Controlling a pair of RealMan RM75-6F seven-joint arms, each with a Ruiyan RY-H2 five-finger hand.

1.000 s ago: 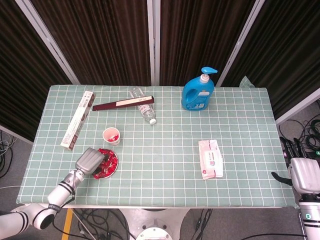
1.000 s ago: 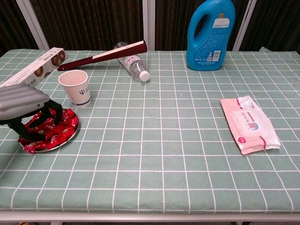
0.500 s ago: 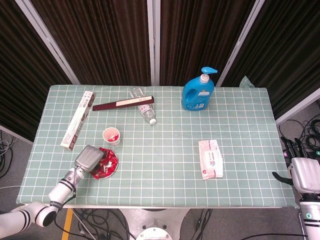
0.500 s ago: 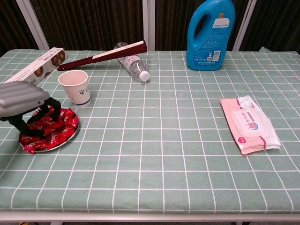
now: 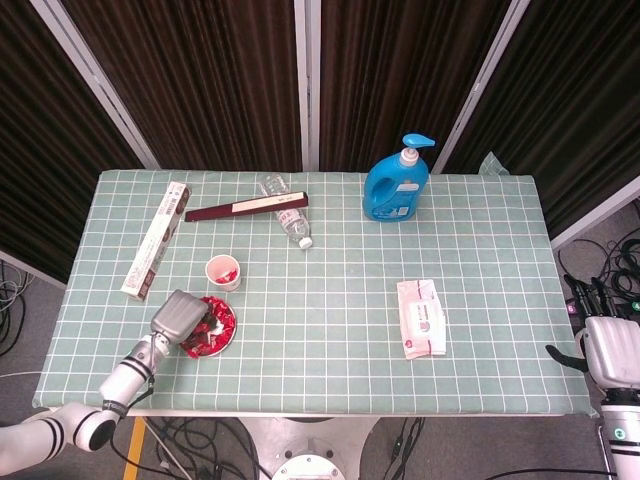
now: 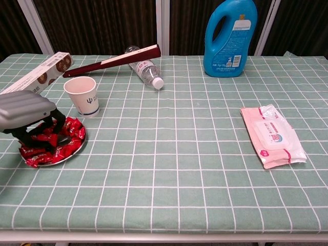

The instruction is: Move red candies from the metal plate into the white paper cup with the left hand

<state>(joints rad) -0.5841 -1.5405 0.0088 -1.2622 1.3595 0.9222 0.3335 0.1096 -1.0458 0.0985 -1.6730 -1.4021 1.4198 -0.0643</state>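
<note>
Near the table's (image 6: 195, 169) front left corner sits a shallow round metal plate (image 6: 72, 152) heaped with glossy red candies (image 6: 69, 137). Over it the left hand (image 6: 25, 114), ribbed grey shell on top, reaches its dark fingers (image 6: 54, 123) down into the pile; whether they grip a candy I cannot tell. Just behind stands the white paper cup (image 5: 223, 272), red candies inside. Beyond the table's right edge the right hand (image 5: 612, 350) hangs, dark fingers visible
</note>
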